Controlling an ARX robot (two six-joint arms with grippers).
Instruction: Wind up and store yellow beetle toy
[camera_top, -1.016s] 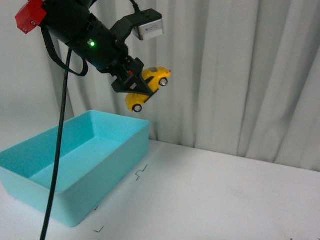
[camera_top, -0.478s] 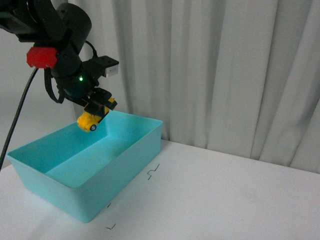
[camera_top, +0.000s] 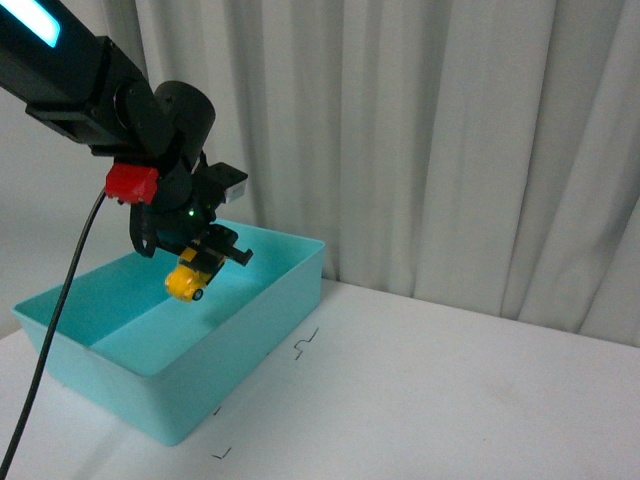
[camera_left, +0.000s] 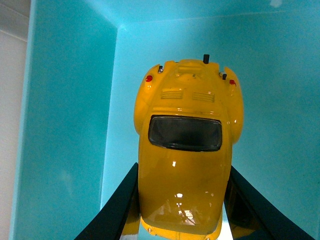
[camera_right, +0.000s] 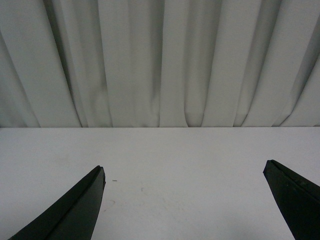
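pale pleated curtain (camera_top: 450, 150) behind a white table (camera_top: 450, 400) in soft, even light

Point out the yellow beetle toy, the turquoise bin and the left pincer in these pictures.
yellow beetle toy (camera_left: 184, 175), left wrist view, on its glossy roof.
turquoise bin (camera_top: 260, 330), front view, on its outer side wall.
left pincer (camera_top: 210, 258), front view, between the fingertips clamping the toy.
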